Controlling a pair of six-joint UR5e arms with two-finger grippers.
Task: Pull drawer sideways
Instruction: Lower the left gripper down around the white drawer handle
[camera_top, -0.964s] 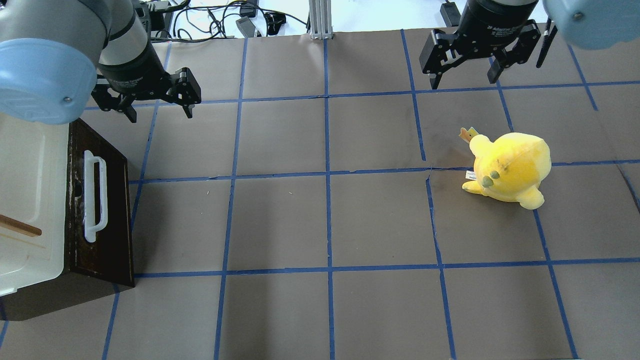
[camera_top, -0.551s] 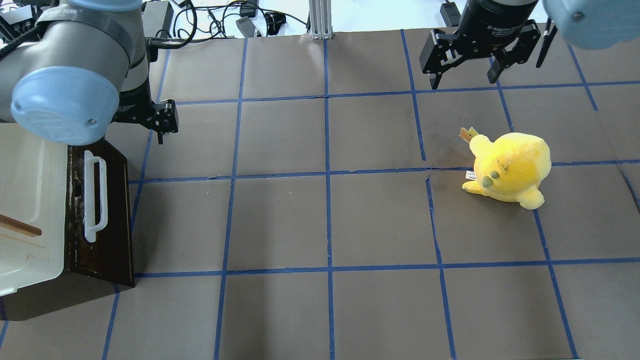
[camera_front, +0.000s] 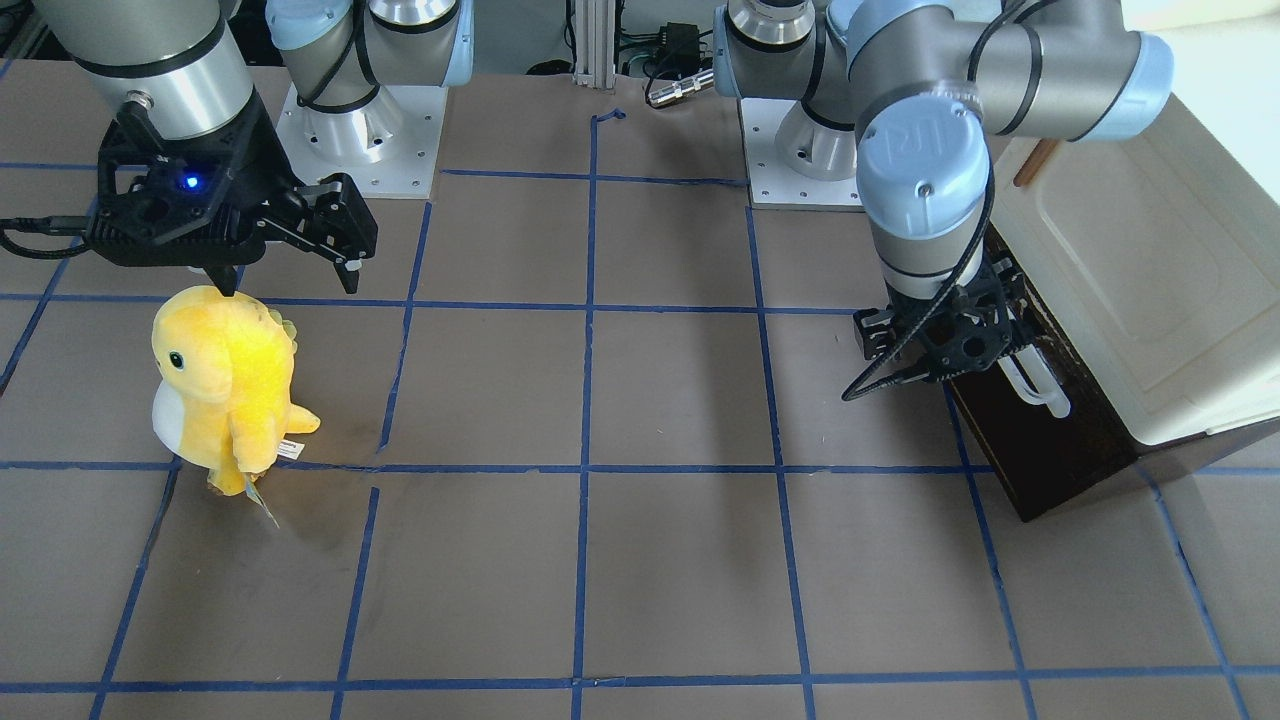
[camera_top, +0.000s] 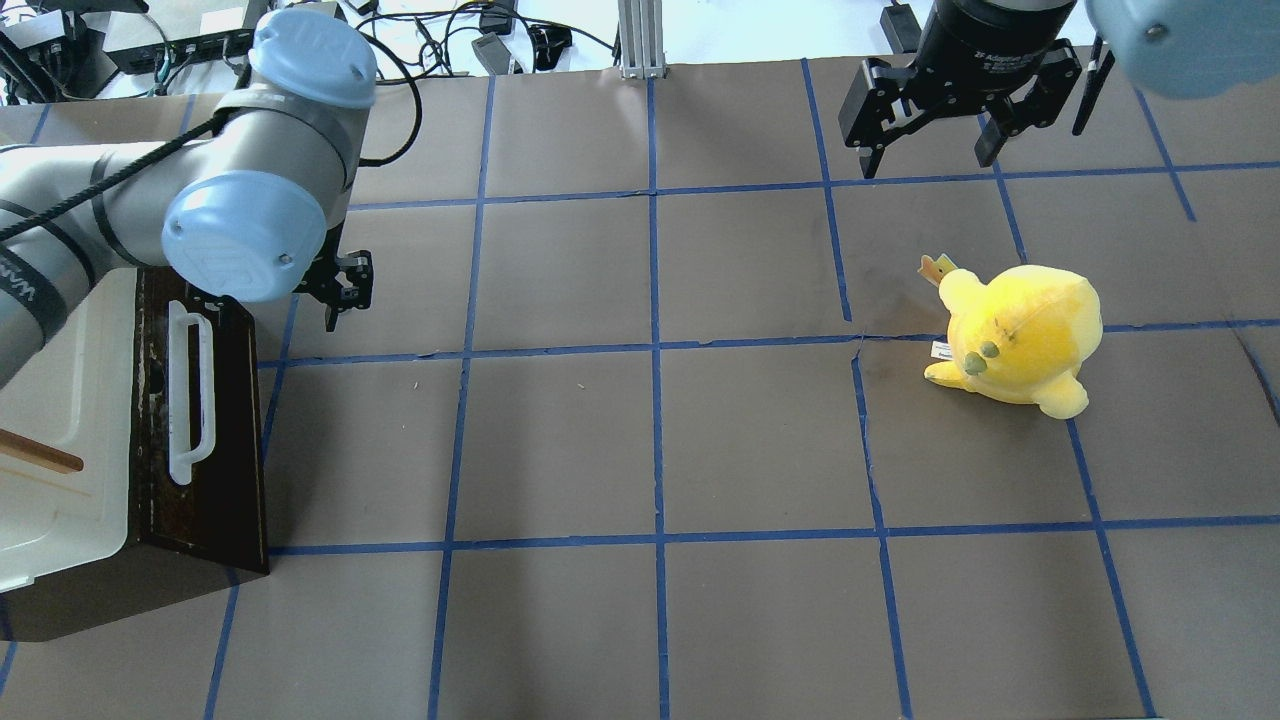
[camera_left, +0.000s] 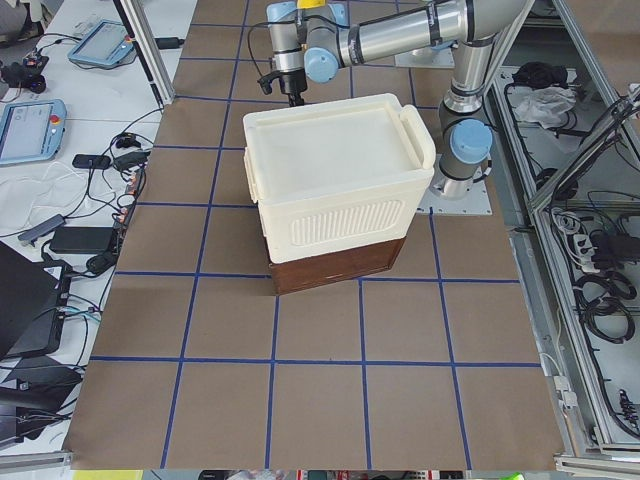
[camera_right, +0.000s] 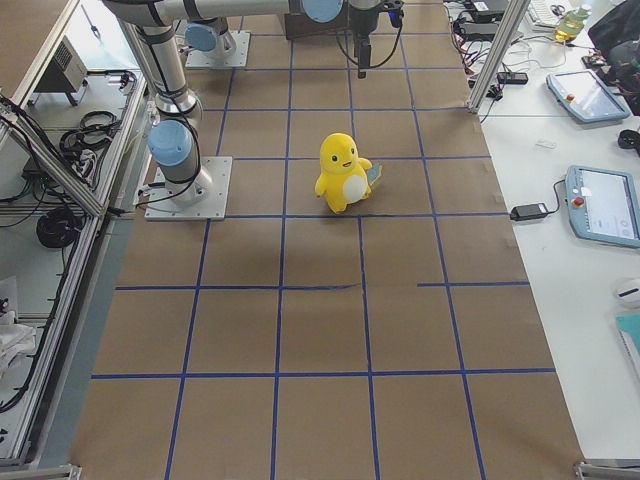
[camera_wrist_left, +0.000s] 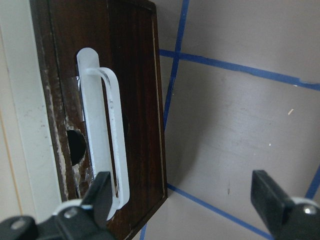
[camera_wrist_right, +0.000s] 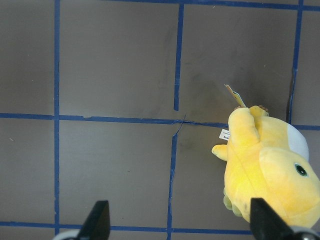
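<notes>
left wrist-mounted view shows you the left gripper (camera_wrist_left: 185, 200) spread wide, one finger (camera_wrist_left: 102, 192) just beside the white bar handle (camera_wrist_left: 100, 140) of the drawer (camera_wrist_left: 137, 90) at the left end of the table (camera_top: 560, 440). overhead, the arm's wrist (camera_top: 245, 235) hides most of that gripper.

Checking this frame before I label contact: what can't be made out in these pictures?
- Left wrist view: a finger of the left gripper covers the lower end of the handle, so contact is unclear.
- Overhead: the left arm covers most of that gripper; its jaws cannot be read there.
- Exterior left: the cream cabinet hides the front of the drawer.
- All views: the drawer's inside is out of sight.
</notes>
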